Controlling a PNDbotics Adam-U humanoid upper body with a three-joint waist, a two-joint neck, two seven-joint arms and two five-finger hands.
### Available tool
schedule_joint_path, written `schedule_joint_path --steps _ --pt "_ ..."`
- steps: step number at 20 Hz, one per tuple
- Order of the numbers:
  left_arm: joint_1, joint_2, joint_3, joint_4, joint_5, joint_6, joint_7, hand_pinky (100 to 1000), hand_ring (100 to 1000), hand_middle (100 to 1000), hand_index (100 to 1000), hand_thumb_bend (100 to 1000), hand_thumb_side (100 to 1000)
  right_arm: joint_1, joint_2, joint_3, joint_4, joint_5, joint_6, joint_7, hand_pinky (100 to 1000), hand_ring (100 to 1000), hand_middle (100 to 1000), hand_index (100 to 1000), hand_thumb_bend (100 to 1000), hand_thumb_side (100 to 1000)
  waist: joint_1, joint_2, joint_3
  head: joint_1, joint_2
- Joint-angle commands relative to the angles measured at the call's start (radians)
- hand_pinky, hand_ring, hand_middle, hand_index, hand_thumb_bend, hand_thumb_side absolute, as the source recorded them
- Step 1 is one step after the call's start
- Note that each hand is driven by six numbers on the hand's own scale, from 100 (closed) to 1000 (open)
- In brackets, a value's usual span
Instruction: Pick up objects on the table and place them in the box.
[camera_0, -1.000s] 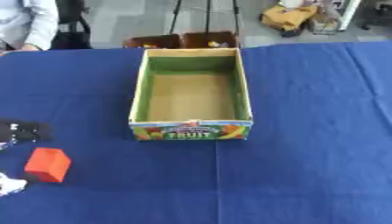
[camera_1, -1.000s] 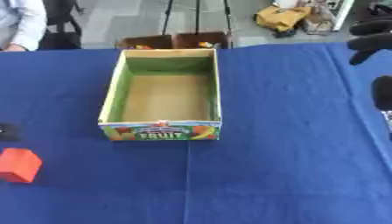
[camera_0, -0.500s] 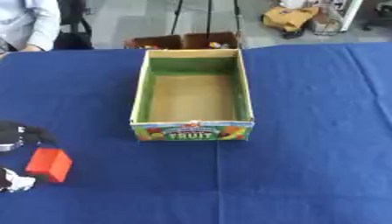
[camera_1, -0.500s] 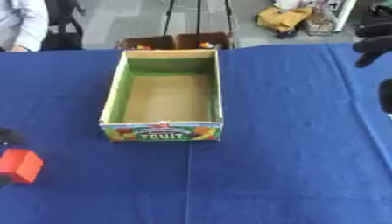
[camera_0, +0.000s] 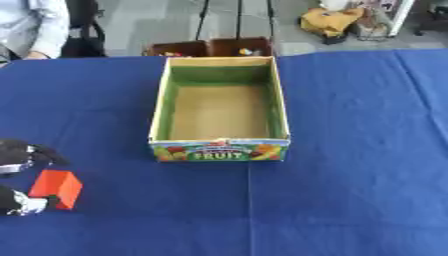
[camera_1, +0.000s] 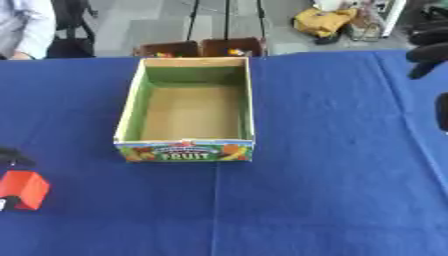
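One block (camera_0: 56, 188) sits between our left hand's (camera_0: 19, 156) fingers and thumb, which are still open round it, to lift it for the empty box (camera_0: 158, 107); right hand (camera_1: 430, 38) fingers unclear.

**Left hand around red block at table's left edge**

The left hand (camera_0: 19, 177) comes in at the left edge, its dark fingers above and below a red block (camera_0: 56, 188) on the blue table (camera_0: 350, 150). The fruit box (camera_0: 219, 112) stands open mid-table, well apart from the block.
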Motion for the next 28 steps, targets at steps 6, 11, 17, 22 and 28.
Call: schedule_joint_path --steps 6,11,17,22,28 --pt "-0.008 0.015 -0.016 0.029 -0.019 -0.164 -0.137 717 864 854 1000 285 907 -0.007 -0.014 -0.007 -0.020 0.007 0.000 -0.009 646 726 436 689 317 1000 0.008 0.001 -0.002 0.007 -0.009" --pt "-0.009 0.014 -0.014 0.047 -0.033 -0.168 -0.137 733 894 932 1000 316 945 -0.006 -0.013 -0.007 -0.020 0.007 0.000 -0.011 646 724 433 688 319 1000 0.008 0.001 -0.002 0.007 -0.008" --pt "-0.015 0.015 -0.013 0.051 -0.063 -0.158 -0.137 724 897 953 1000 285 885 -0.004 -0.011 -0.005 -0.020 0.005 -0.001 -0.008 646 722 431 687 320 1000 0.009 0.002 0.000 0.010 -0.008" --pt "-0.016 0.010 -0.014 0.072 -0.087 -0.160 -0.137 722 907 965 1000 297 906 -0.004 -0.011 -0.007 -0.020 0.002 -0.002 -0.008 646 720 429 685 319 1000 0.009 0.003 -0.002 0.011 -0.011" --pt "-0.017 0.012 -0.008 0.067 -0.103 -0.161 -0.137 698 872 907 1000 220 820 -0.003 -0.009 -0.005 -0.020 0.001 -0.003 -0.004 645 718 426 680 317 1000 0.009 0.004 -0.001 0.011 -0.012"
